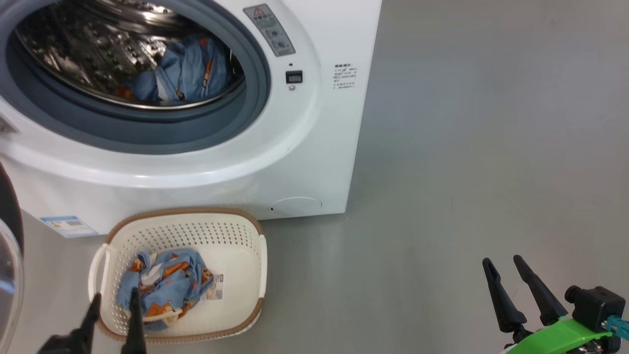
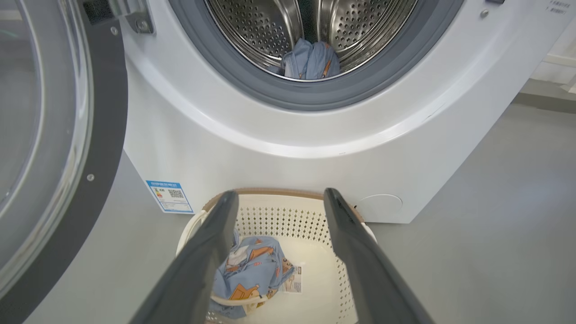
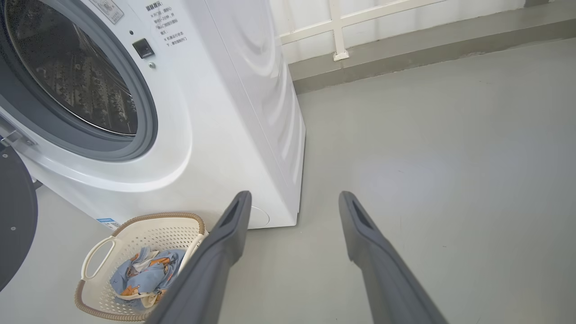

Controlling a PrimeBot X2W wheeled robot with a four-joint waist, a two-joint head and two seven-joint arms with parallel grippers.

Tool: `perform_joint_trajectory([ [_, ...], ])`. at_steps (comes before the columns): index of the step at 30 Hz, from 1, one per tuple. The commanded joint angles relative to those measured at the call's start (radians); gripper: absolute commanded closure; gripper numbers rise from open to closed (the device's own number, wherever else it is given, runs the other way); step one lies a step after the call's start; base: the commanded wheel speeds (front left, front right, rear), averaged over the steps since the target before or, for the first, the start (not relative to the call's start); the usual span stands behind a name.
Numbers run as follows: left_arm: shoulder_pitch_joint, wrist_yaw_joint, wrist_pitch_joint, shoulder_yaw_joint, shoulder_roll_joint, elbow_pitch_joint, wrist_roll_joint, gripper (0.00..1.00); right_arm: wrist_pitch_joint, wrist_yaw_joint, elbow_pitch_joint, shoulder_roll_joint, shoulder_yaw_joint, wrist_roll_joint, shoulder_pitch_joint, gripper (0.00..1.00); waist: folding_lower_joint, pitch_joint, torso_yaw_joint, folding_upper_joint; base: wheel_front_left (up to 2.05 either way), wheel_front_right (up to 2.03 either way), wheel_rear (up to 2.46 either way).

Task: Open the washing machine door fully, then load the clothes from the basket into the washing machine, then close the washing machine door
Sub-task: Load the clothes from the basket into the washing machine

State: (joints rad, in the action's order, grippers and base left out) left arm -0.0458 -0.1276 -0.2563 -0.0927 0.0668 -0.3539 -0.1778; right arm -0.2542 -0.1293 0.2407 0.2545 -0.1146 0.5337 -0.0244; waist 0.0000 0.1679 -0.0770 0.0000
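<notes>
— Grey floor (image 1: 467, 123), washing machine (image 1: 314, 147) upper left. Where's the load?
— One blue bundle (image 1: 191, 73) lies in the drum (image 1: 73, 49); the other clothes (image 1: 167, 282) sit in the basket (image 1: 186, 219), lower left. The door (image 2: 103, 135) stands wide. My left jaws hang spread and empty over the basket, I'd say for the next pick; right jaws, wide and empty, wait lower right.

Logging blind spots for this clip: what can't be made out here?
Washing machine door: cut off by the left edge in the left wrist view; full swing unseen.
Clothes in the basket: partly behind the jaws of the left gripper, head view; piece count unclear.
Blue fabric in the drum: lower part behind the gasket, head view.
Label on the basket base: too small to read.
</notes>
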Motion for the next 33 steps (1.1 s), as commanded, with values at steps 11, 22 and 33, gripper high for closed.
perform_joint_trajectory([
  [11,-0.195,-0.003,-0.006,0.084,0.065,-0.284,-0.045,0.00,-0.008,-0.001,-0.028,-0.007,-0.037,-0.021,-0.112,0.00,0.0000,0.176,0.001,0.0000,0.00,0.00,0.00],
  [22,-0.463,-0.003,-0.006,0.202,0.126,-0.603,-0.072,0.00,-0.008,-0.001,-0.044,-0.029,-0.050,-0.043,-0.216,0.00,0.0000,0.349,-0.009,0.0000,0.00,0.00,0.00],
  [33,-0.693,-0.003,0.010,0.318,0.171,-0.851,-0.078,0.00,-0.008,-0.001,-0.053,-0.035,-0.068,-0.056,-0.294,0.00,0.0000,0.484,-0.013,0.0000,0.00,0.00,0.00],
])
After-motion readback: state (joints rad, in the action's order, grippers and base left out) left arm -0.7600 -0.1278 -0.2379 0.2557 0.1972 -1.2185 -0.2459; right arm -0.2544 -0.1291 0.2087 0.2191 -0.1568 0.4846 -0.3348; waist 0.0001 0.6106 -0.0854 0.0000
